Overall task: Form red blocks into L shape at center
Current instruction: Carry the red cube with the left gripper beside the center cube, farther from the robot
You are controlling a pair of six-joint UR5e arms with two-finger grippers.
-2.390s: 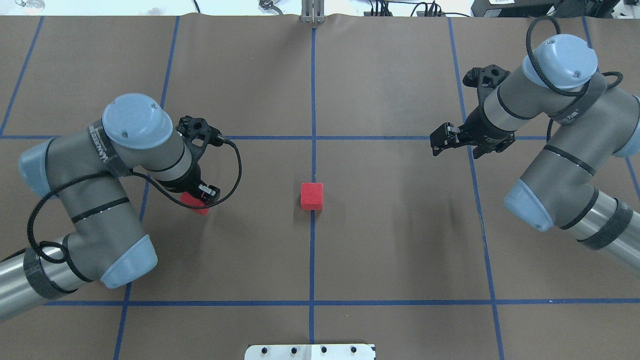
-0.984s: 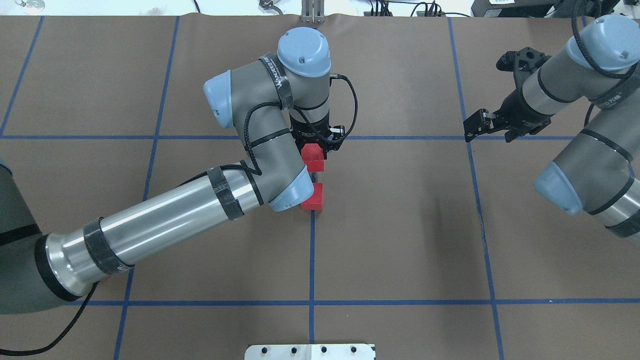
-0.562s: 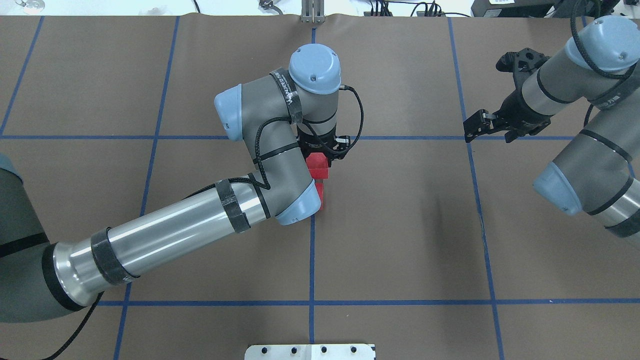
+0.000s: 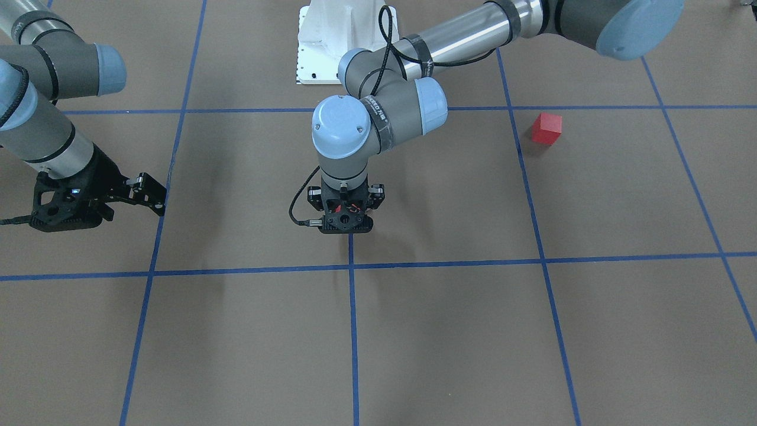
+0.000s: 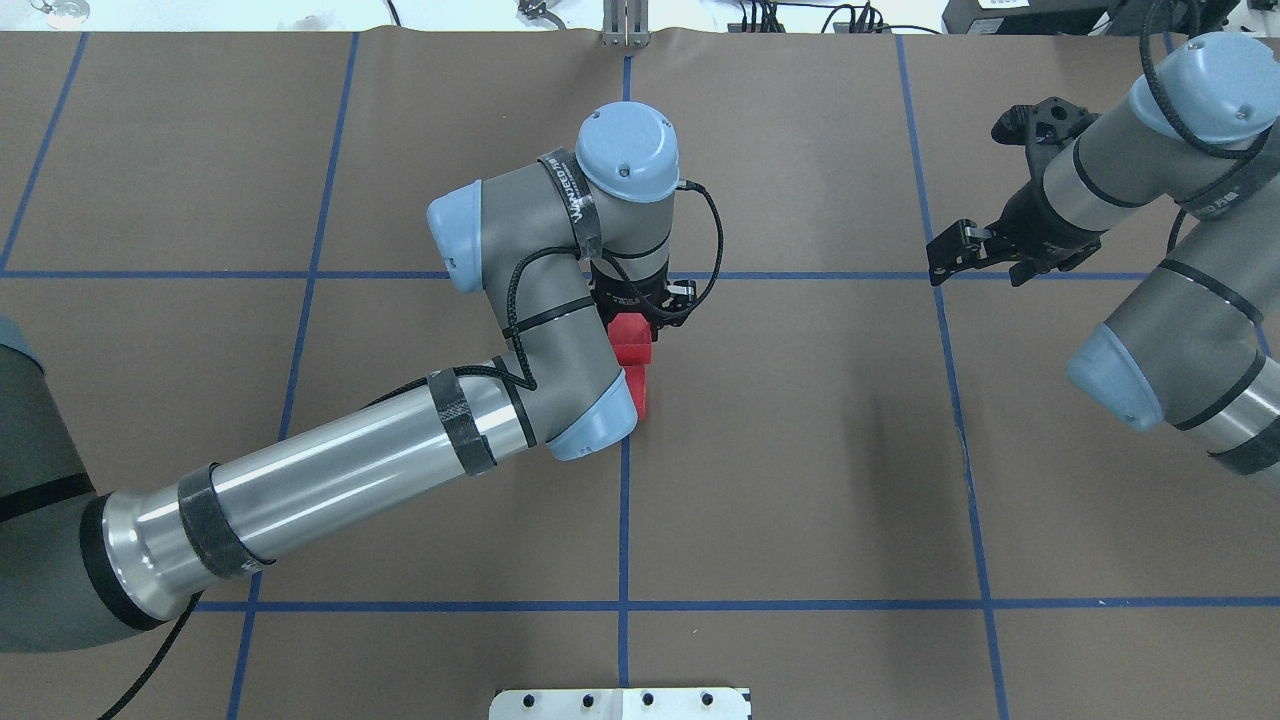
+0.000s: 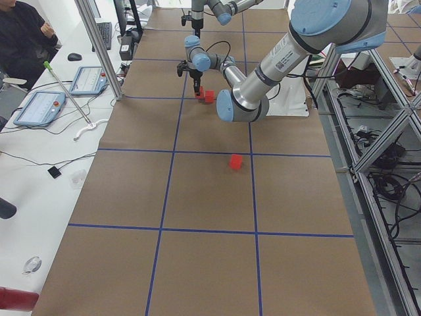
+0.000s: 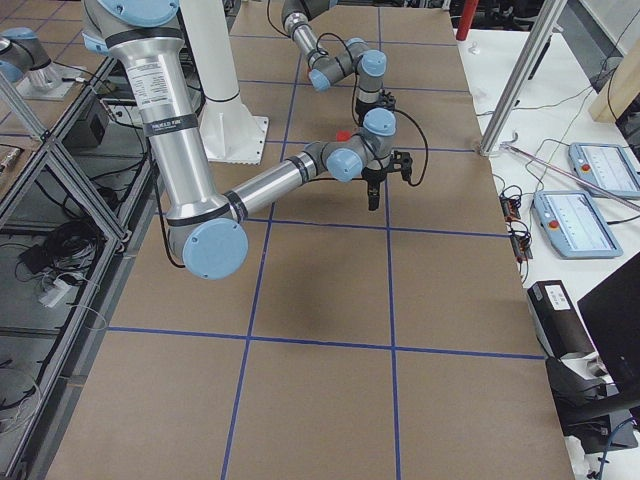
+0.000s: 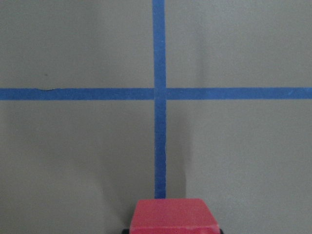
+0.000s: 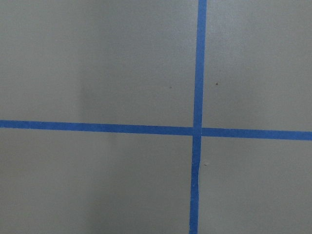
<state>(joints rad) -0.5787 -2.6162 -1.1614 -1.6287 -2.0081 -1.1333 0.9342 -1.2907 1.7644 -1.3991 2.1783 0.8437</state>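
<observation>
My left gripper (image 5: pixel 640 305) is shut on a red block (image 5: pixel 630 335) over the middle blue line, at the center (image 5: pixel 625 450). That block fills the bottom of the left wrist view (image 8: pixel 174 214). A second red block (image 5: pixel 637 390) lies on the line just nearer the robot, close to the held one and half hidden under my left elbow. In the front view the gripper (image 4: pixel 345 207) hides both. A third red block (image 4: pixel 546 129) lies apart on the robot's left side and also shows in the left view (image 6: pixel 235 161). My right gripper (image 5: pixel 950 255) hangs open and empty at the right.
Brown paper with a blue tape grid (image 5: pixel 800 275) covers the table. The white robot base plate (image 5: pixel 620 703) sits at the near edge. My left forearm (image 5: pixel 330 475) stretches low across the left half. A person (image 6: pixel 23 39) sits beside the far table end.
My left gripper carried a red block from the left half to the middle line, then shifted slightly back in the last half second. The right arm drew back to the right and stays still.
</observation>
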